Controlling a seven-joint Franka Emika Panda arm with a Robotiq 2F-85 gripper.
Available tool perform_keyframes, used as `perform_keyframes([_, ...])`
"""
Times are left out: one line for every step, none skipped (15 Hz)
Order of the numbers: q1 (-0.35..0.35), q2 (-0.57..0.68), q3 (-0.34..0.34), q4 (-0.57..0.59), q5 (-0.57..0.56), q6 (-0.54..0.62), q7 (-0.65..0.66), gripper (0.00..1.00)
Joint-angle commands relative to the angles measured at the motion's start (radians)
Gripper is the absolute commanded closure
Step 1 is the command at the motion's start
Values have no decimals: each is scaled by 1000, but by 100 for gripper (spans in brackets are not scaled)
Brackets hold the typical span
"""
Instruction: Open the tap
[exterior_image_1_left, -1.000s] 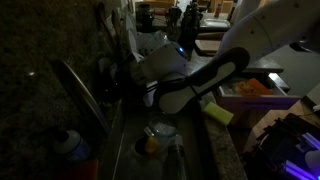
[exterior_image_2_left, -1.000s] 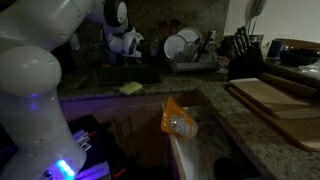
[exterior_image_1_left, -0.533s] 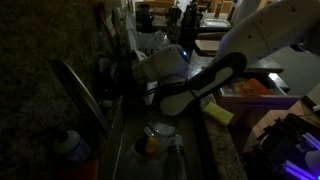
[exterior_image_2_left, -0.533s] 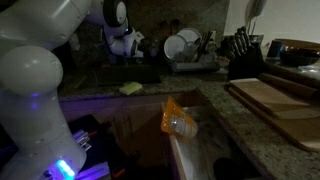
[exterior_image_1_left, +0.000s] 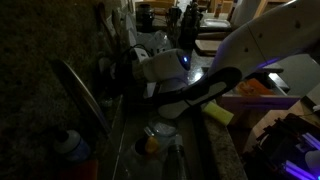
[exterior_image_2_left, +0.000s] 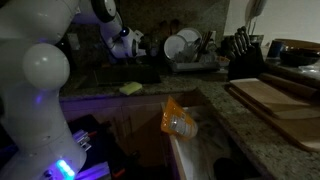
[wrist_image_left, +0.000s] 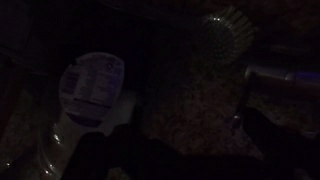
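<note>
The scene is very dark. The tap (exterior_image_1_left: 105, 72) is a small dark upright shape against the granite back wall behind the sink. My gripper (exterior_image_1_left: 122, 74) is on the white wrist, right next to the tap. I cannot tell whether it touches the tap. The gripper (exterior_image_2_left: 132, 45) also shows over the back of the sink, its fingers dark. In the wrist view the fingers are lost in black. A pale metal bar (wrist_image_left: 285, 73) shows at the right, and I cannot tell what it is.
A blue-capped bottle (exterior_image_1_left: 70, 146) stands by the wall. A white labelled bottle (wrist_image_left: 88, 88) lies below the wrist. Dishes sit in the sink (exterior_image_1_left: 158, 133). A yellow sponge (exterior_image_2_left: 130, 88), a dish rack (exterior_image_2_left: 187, 46), a knife block (exterior_image_2_left: 243, 52) and cutting boards (exterior_image_2_left: 285, 100) are on the counter.
The arm has swung further toward the back wall. The wrist and gripper have moved closer to the tap.
</note>
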Motion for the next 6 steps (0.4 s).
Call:
perform_keyframes([75,-9,-100,-17,57,28,-1,0])
perform_keyframes([86,-20,-105,-29,76,10,11,0])
perform_keyframes([57,0,-69,0,44,9,4,0])
perform_keyframes([68,0,-80,0,56,9,7,0])
perform_keyframes([74,0,-86,0,62,9,8,0])
perform_keyframes([75,0,-88,0,63,9,9,0])
